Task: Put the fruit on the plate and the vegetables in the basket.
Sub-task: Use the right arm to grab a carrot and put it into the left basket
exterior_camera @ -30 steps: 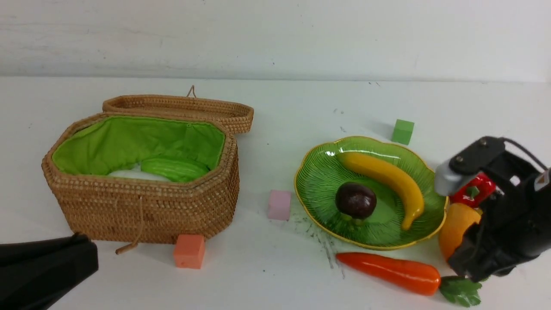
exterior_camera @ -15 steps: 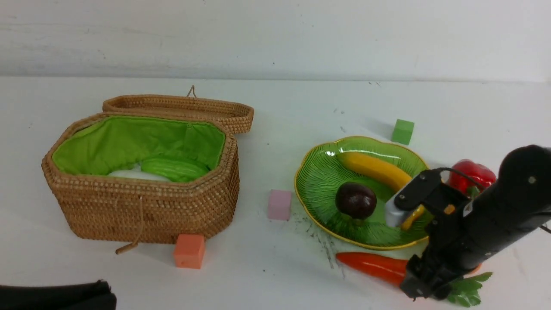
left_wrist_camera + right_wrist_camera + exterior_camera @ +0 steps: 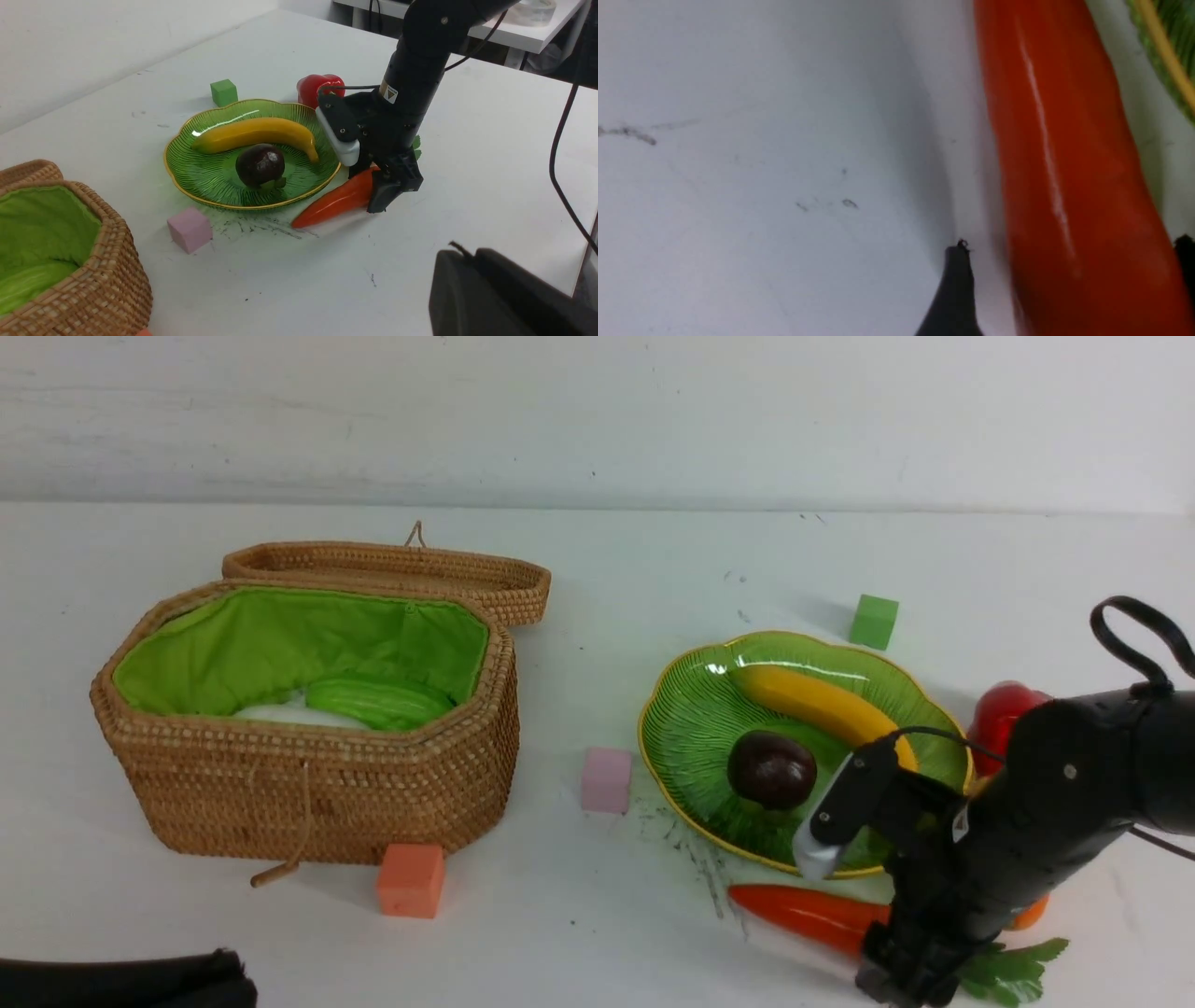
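Right gripper (image 3: pixel 906 980) jaws apart astride carrot (image 3: pixel 803 915); left gripper (image 3: pixel 187 980) closed.

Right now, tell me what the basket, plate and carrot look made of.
Basket: woven wicker, matte; coiled weave rows show.
Plate: probably glazed ceramic or glass; glossy highlights on ribs.
Carrot: likely plastic; smooth, with a sharp shine streak.

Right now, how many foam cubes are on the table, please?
3: green cube beyond the plate, pink cube left of it, orange cube before the basket; more may be hidden.
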Controlling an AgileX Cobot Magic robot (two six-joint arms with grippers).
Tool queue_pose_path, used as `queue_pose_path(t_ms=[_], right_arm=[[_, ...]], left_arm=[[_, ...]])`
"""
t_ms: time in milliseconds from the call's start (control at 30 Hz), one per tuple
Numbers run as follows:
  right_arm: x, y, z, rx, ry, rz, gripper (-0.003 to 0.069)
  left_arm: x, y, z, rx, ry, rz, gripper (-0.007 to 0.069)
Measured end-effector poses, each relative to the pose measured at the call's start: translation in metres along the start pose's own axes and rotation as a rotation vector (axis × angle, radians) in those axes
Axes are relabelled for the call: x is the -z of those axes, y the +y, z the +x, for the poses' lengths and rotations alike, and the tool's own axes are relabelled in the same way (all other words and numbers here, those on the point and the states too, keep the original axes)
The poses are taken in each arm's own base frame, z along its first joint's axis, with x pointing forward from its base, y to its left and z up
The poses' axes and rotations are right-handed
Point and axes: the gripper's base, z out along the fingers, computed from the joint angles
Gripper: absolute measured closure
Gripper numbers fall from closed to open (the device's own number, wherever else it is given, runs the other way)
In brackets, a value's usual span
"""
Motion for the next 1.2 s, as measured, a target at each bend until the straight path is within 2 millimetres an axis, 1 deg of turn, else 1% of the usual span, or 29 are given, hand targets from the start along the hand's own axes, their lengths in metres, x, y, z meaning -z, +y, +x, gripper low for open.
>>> queue_pose_path(t_ms=[67,100,133,200,267,333,433,500,533,567,600,633,667,700,733,767,800,833,867,933,967,1000,1067,1100,1133,1200], right_arm=[[-0.003,0.000,0.001,0.000,0.016,-0.011,0.0122],[-0.004,0.001,0.002,0.000,0.021,-0.015,0.0148],[-0.004,0.001,0.002,-0.001,0.023,-0.017,0.0157],[-0.004,0.003,0.002,-0.014,0.029,-0.034,0.0237],[-0.004,0.004,0.003,-0.024,0.035,-0.048,0.0272],[-0.003,0.006,0.003,-0.037,0.045,-0.070,0.0270],[0.003,0.016,0.006,-0.086,0.096,-0.177,0.0270],[0.013,0.025,0.009,-0.118,0.136,-0.269,0.0270],[0.017,0.028,0.009,-0.131,0.133,-0.288,0.0270],[0.028,0.034,0.009,-0.144,0.135,-0.335,0.0270],[0.034,0.037,0.008,-0.149,0.123,-0.342,0.0270],[0.052,0.042,0.004,-0.150,0.087,-0.355,0.0270],[0.060,0.044,0.002,-0.152,0.064,-0.350,0.0270],[0.075,0.046,-0.004,-0.151,0.017,-0.333,0.0270],[0.081,0.047,-0.008,-0.149,-0.005,-0.326,0.0270],[0.104,0.048,-0.020,-0.152,-0.095,-0.289,0.0270],[0.118,0.047,-0.030,-0.144,-0.159,-0.262,0.0270],[0.125,0.047,-0.034,-0.139,-0.186,-0.251,0.0270],[0.149,0.047,-0.053,-0.110,-0.302,-0.204,0.0270],[0.174,0.047,-0.077,-0.069,-0.426,-0.159,0.0270],[0.187,0.048,-0.093,-0.037,-0.496,-0.141,0.0270],[0.198,0.049,-0.105,-0.014,-0.548,-0.127,0.0270],[0.210,0.051,-0.129,0.033,-0.611,-0.120,0.0270],[0.213,0.054,-0.146,0.065,-0.639,-0.121,0.0270],[0.214,0.056,-0.156,0.086,-0.652,-0.124,0.0270],[0.204,0.062,-0.183,0.130,-0.669,-0.136,0.0270]], left_arm=[[0.000,0.000,0.000,0.000,0.000,0.000,0.0596],[0.000,0.000,0.000,0.000,0.000,0.000,0.0595],[0.000,0.000,0.000,0.000,0.000,0.000,0.0596],[0.000,0.000,0.000,0.000,-0.001,-0.001,0.0596],[0.000,0.000,0.000,-0.002,0.001,-0.002,0.0596],[0.000,0.000,0.000,-0.002,0.001,-0.002,0.0593],[0.000,0.000,0.000,-0.003,0.002,-0.003,0.0589],[0.000,0.000,0.000,-0.003,0.002,-0.003,0.0587],[0.000,0.000,0.000,-0.003,0.002,-0.003,0.0586],[0.000,0.000,0.000,-0.003,0.000,-0.004,0.0586],[0.000,0.001,0.000,-0.003,-0.001,-0.006,0.0586],[0.000,0.002,-0.001,-0.005,-0.007,-0.017,0.0585],[0.000,0.002,-0.001,-0.007,-0.008,-0.021,0.0585],[0.000,0.003,-0.001,-0.011,-0.015,-0.036,0.0585],[0.000,0.004,-0.002,-0.013,-0.022,-0.047,0.0585],[0.000,0.007,-0.004,-0.013,-0.040,-0.079,0.0585],[0.001,0.009,-0.005,-0.008,-0.052,-0.102,0.0585],[0.001,0.011,-0.006,-0.002,-0.065,-0.119,0.0585],[0.002,0.015,-0.008,0.013,-0.093,-0.164,0.0585],[0.003,0.020,-0.012,0.035,-0.134,-0.224,0.0585],[0.005,0.024,-0.015,0.050,-0.169,-0.269,0.0585],[0.006,0.027,-0.016,0.051,-0.187,-0.297,0.0585],[0.008,0.032,-0.019,0.053,-0.227,-0.352,0.0585],[0.009,0.034,-0.021,0.052,-0.249,-0.382,0.0585],[0.010,0.035,-0.022,0.049,-0.261,-0.397,0.0585],[0.011,0.037,-0.023,0.046,-0.278,-0.420,0.0585]])
